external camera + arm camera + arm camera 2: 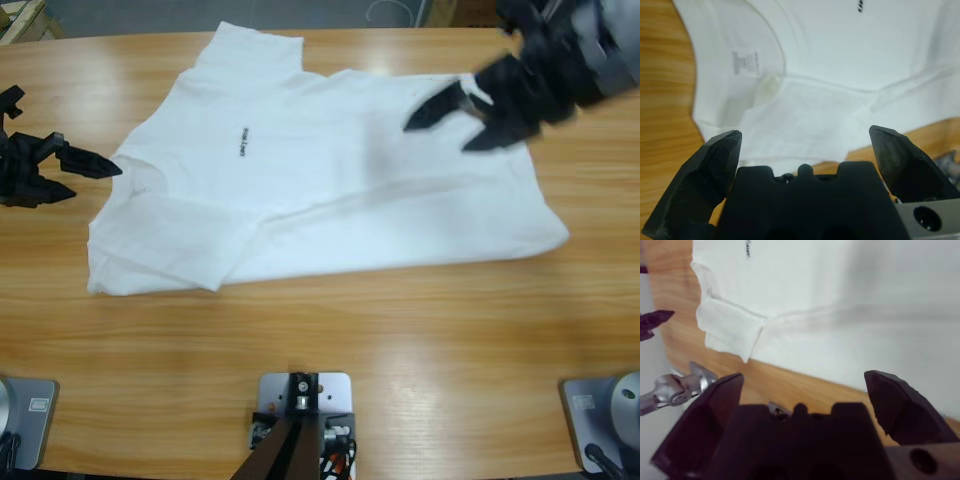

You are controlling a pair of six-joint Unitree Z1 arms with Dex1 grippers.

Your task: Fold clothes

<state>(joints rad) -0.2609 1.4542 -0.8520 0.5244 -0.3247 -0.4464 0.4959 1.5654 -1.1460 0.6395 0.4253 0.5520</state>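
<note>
Small dark printed mark (243,143) on the chest of the white T-shirt (330,190), near the collar: lettering too small to read. Faint grey neck label print (746,62) inside the collar, likewise illegible.

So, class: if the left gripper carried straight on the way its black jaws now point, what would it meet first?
Most likely the collar edge of the plain white cotton T-shirt. The left gripper, jaws open, points across the wooden table at it, with only a sliver of bare wood between; its height above the table is unclear.
</note>
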